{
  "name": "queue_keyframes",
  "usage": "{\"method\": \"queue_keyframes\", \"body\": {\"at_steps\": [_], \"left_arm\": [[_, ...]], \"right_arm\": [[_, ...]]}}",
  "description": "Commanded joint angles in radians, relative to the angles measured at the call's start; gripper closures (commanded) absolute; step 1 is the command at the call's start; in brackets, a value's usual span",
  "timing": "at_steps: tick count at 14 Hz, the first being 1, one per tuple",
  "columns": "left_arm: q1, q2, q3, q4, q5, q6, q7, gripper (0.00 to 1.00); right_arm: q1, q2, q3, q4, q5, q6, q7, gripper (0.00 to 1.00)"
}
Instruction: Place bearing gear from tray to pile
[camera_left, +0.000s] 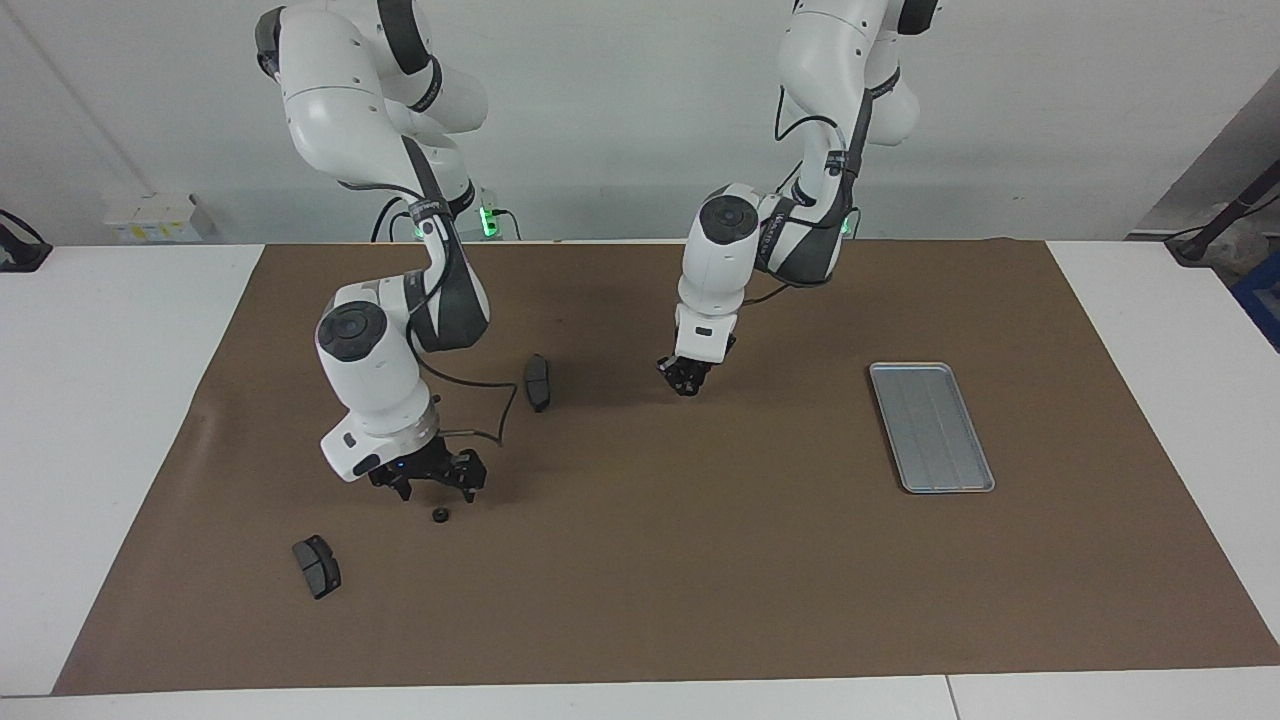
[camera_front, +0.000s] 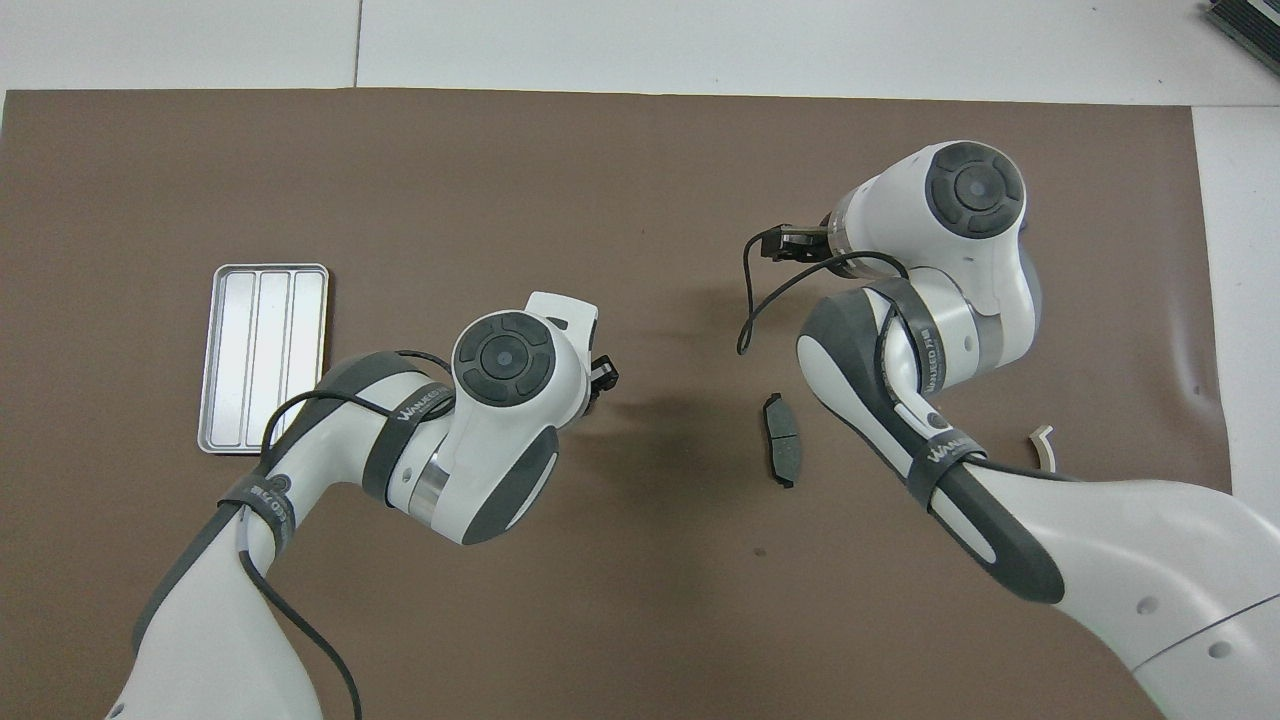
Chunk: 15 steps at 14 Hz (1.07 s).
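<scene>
In the facing view the tray (camera_left: 931, 427) lies bare at the left arm's end of the bench (camera_left: 640, 600), so the gear (camera_left: 438, 516) has left it: the small dark ring sits on the mat well away from the tray, toward the right arm's end, between two brake pads (camera_left: 538, 382) (camera_left: 316, 566). The right pincer (camera_left: 428, 482) hangs just over the gear with its fingers spread, which reads as a release, the part put down among the pile. The left pincer (camera_left: 686, 377) waits low over the mat between tray and pile; whether it is spread cannot be told. In the overhead view the tray (camera_front: 264, 357) shows only its ridges, the right arm hides the gear, one pad (camera_front: 782, 439) shows, and a tip of the white bracket (camera_front: 1043, 446) peeks out. Each forearm band reads "WANJEED".
</scene>
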<state>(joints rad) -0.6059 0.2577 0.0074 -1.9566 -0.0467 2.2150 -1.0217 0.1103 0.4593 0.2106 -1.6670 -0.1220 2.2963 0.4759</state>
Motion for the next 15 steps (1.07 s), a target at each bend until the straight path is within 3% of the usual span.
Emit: {"method": "queue_keyframes", "body": {"at_steps": [1,5,9,12,15], "left_arm": [[0.127,-0.092,0.005,0.013,-0.01,-0.115,0.16,0.32],[0.343,-0.184,0.008,0.05,-0.01,-0.277,0.444,0.32],[0.529,-0.204,0.011,0.102,-0.009,-0.396,0.751,0.32],[0.587,-0.224,0.011,0.113,0.001,-0.394,0.839,0.29],[0.606,-0.221,0.011,0.213,0.001,-0.446,0.848,0.22]], "right_arm": [[0.073,-0.016,0.0,-0.007,0.022,-0.011,0.1,0.0],[0.193,-0.008,0.0,-0.007,0.019,0.012,0.206,0.0],[0.345,0.047,-0.004,0.035,-0.034,0.023,0.361,0.0],[0.414,0.079,-0.004,0.035,-0.094,0.023,0.429,0.0],[0.431,0.108,-0.004,0.03,-0.155,0.048,0.46,0.0]]}}
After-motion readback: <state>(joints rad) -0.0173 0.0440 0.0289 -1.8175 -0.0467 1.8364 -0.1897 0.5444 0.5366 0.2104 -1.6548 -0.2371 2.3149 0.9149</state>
